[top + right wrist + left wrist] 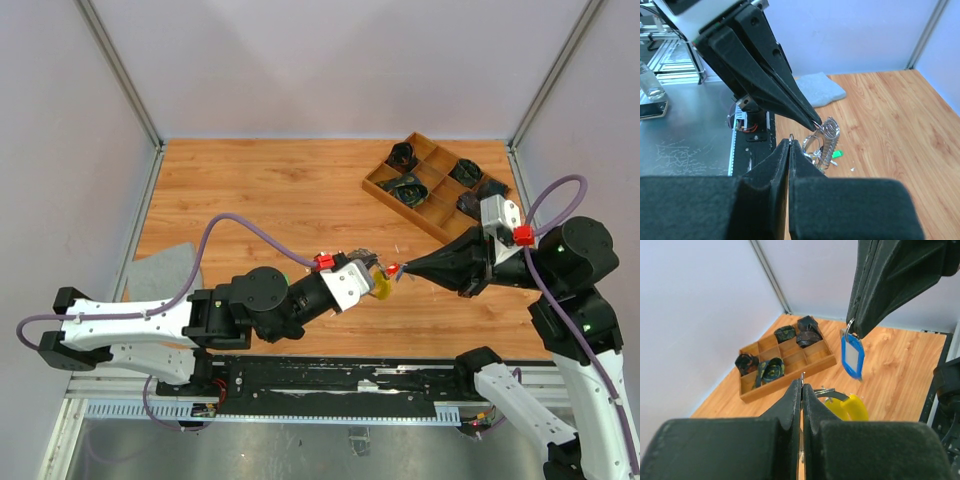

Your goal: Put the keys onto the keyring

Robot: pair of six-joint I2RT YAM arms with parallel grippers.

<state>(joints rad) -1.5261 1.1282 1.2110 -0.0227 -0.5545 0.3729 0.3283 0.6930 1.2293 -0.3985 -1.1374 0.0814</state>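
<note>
Pale, evenly lit wall panels [330, 60] joined by aluminium posts [120, 70] enclose a wood-grain tabletop [280, 190] under both pincers, a compartmented wooden tray [380, 195] lying beyond the right pincer [403, 268] and a grey cloth [165, 270] well behind the left pincer [374, 266].

Your left arm [120, 325] wears white shells on its near links and round black joints further out. It ends in a white block with a red clip [322, 262] at its 10 o'clock corner. A lilac cable [232, 217] arcs along it. Your right arm [580, 250] is black with small green lights [560, 247], and white lower down. The left tool [802, 390] and the right tool [790, 145] have matte black, wedge-shaped fingers.
</note>
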